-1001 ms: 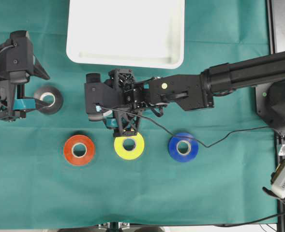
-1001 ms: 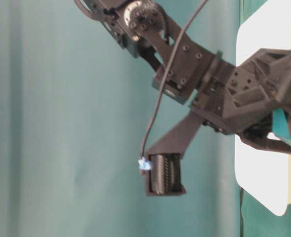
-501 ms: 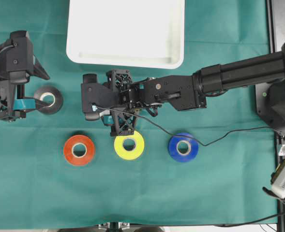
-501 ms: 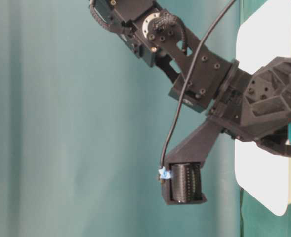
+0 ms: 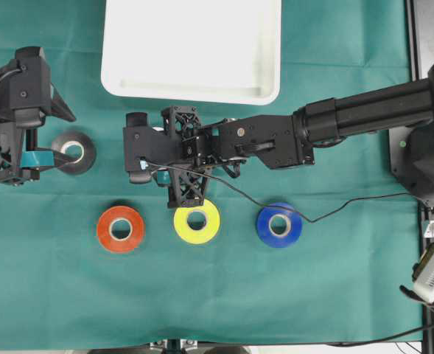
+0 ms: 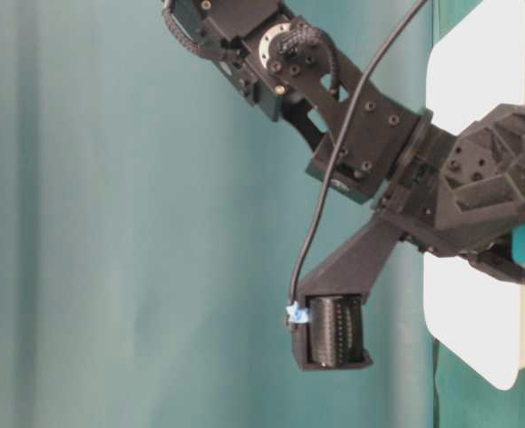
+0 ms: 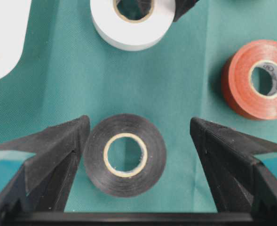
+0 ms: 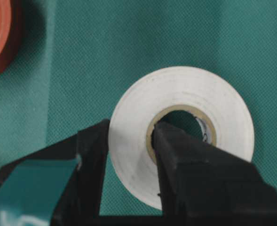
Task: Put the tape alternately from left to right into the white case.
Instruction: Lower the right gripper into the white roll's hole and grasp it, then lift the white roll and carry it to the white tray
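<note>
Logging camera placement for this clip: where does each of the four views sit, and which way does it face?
Overhead: above, looking straight down on the white case, both arms.
Table-level: low, turned sideways; right arm close, case corner behind.
Left wrist: looks down past open left gripper fingers onto the black roll.
Right wrist: looks down on right gripper fingers shut on the white roll.
Shared: both wrist views show the white roll and the orange-red roll.
</note>
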Controlling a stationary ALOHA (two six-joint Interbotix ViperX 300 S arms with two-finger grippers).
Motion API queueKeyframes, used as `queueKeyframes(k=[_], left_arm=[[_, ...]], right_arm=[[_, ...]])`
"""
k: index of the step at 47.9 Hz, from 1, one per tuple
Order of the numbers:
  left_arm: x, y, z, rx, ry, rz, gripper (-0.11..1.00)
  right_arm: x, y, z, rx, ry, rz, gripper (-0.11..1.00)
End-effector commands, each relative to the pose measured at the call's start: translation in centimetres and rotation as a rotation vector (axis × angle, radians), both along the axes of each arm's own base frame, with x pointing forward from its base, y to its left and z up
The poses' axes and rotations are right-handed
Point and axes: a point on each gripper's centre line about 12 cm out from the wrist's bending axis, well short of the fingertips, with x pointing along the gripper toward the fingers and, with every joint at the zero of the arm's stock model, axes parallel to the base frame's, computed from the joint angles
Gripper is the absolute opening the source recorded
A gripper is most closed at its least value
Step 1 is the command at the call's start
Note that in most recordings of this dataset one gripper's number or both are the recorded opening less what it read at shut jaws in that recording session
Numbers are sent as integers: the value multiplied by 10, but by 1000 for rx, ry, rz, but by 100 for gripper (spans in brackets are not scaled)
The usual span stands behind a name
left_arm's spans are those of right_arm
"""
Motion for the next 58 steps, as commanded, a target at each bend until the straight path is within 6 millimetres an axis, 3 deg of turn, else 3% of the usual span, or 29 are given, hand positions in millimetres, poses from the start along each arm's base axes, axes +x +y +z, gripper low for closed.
queueKeyframes(k=[1,12,27,45,58], left_arm=[[3,-1,7,2,-25,-5,70],[3,-1,7,2,-25,-5,70],[3,-1,7,2,-25,-5,70],[3,-1,7,1,-25,-4,70],[3,0,7,1,-25,-2,70]], right_arm=[[6,0,22,0,-60,3,26],[5,4,30,1,-72,12,26],[-3,9,74,6,-123,21,26],[-11,8,112,4,-137,18,26],[-8,8,122,2,-121,17,26]])
